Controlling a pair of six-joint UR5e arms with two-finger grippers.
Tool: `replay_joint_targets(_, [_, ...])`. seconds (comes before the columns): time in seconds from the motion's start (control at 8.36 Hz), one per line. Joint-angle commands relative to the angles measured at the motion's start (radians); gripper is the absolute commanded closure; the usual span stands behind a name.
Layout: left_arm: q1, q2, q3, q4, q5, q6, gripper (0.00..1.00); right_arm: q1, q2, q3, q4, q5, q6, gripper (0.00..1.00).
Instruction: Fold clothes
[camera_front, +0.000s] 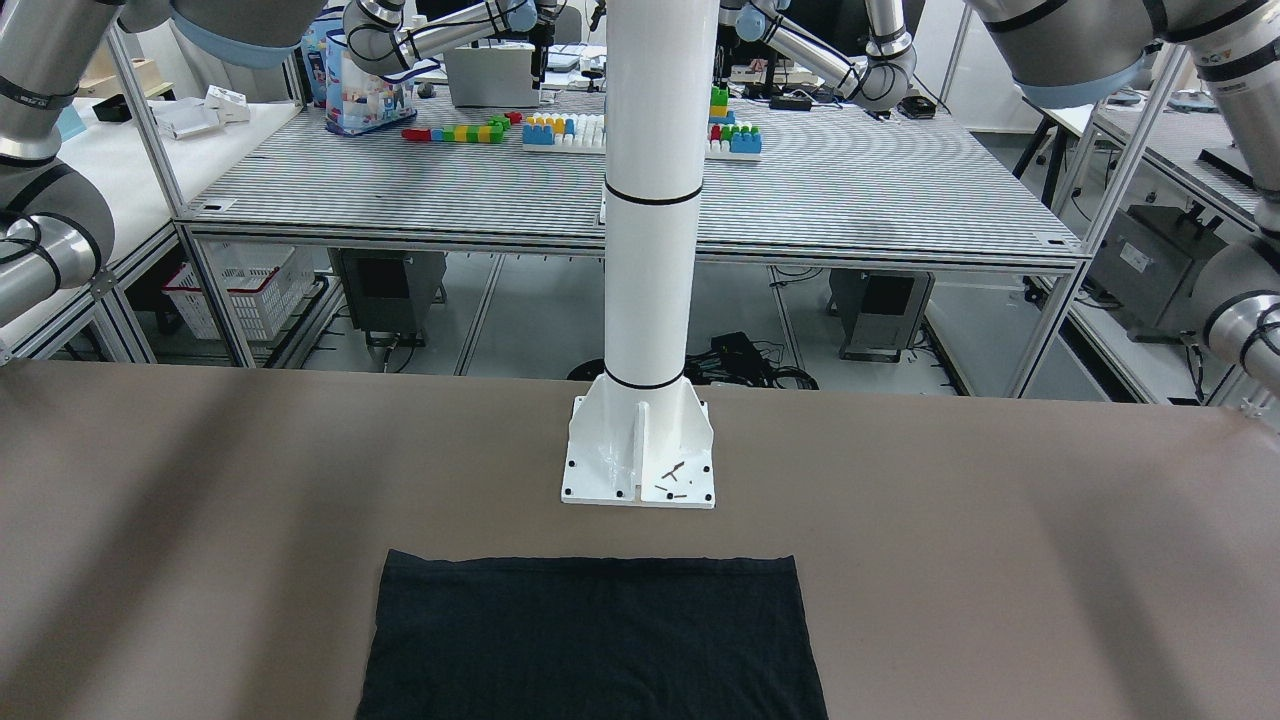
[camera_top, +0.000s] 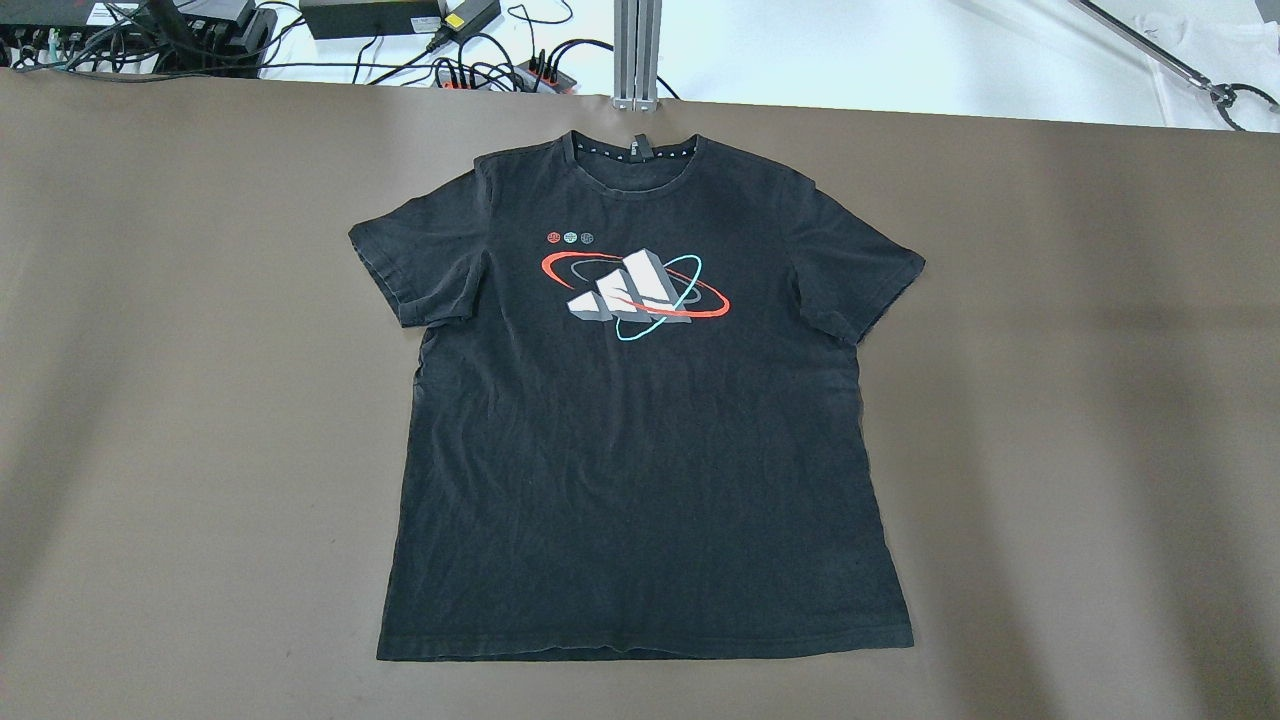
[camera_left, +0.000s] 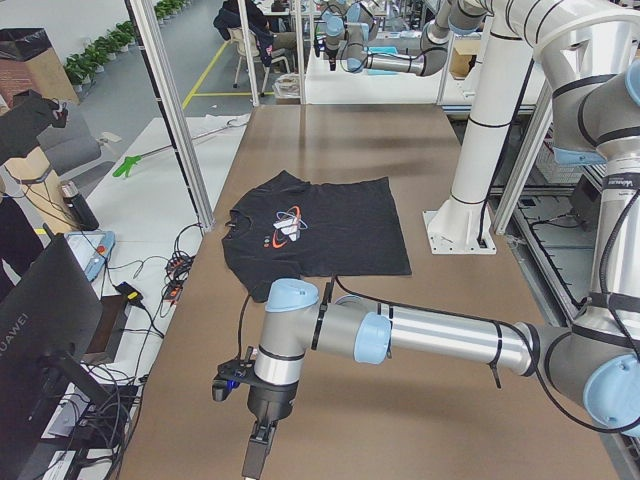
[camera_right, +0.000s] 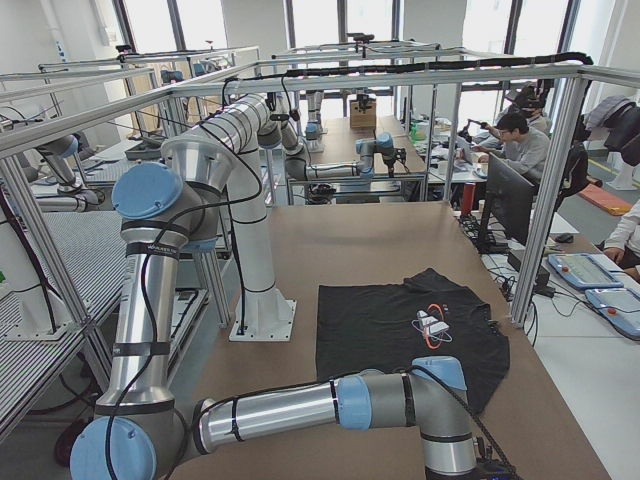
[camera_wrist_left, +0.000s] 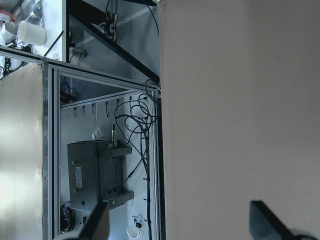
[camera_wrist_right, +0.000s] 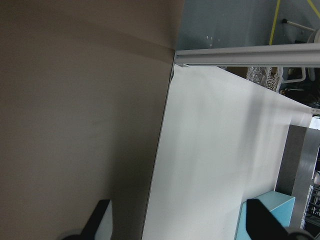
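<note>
The clothes are one black T-shirt (camera_top: 640, 450) with a red, white and teal print on the chest. It lies spread flat, front up, in the middle of the brown table (camera_top: 150, 400), collar toward the far edge. Its hem end shows in the front-facing view (camera_front: 590, 640), and the whole shirt shows in the side views (camera_left: 320, 225) (camera_right: 400, 330). My left gripper (camera_wrist_left: 182, 225) is open over bare table beside the table's left end, well away from the shirt (camera_left: 262, 440). Open too, my right gripper (camera_wrist_right: 182, 222) hangs above the table's right-hand edge. Neither holds anything.
The white pillar (camera_front: 650, 250) stands on its base plate (camera_front: 640, 470) just behind the shirt's hem. An aluminium post (camera_top: 637, 50) and cables (camera_top: 480, 60) sit past the far edge. A monitor (camera_left: 50, 330) stands past the far edge, near the left end. People sit at desks (camera_right: 520, 140).
</note>
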Motion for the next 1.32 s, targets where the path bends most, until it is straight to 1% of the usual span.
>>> replay_joint_targets(0.0, [-0.002, 0.020, 0.028, -0.107, 0.002, -0.007, 0.00, 0.010, -0.005, 0.010, 0.001, 0.004, 0.000, 0.06])
replay_joint_targets(0.84, [0.001, 0.030, 0.020, -0.117, -0.003, -0.013, 0.00, -0.018, 0.006, 0.013, 0.001, 0.003, -0.001, 0.06])
replay_joint_targets(0.96, [0.001, 0.030, 0.014, -0.118, -0.003, -0.012, 0.00, -0.024, 0.004, 0.013, 0.046, 0.004, -0.001, 0.06])
replay_joint_targets(1.08, [0.001, 0.016, 0.008, -0.135, -0.003, -0.007, 0.00, -0.026, 0.001, 0.013, 0.157, 0.006, -0.001, 0.06])
replay_joint_targets(1.2, [0.003, 0.011, -0.003, -0.209, -0.003, -0.007, 0.00, -0.026, -0.003, 0.007, 0.291, 0.006, 0.000, 0.06])
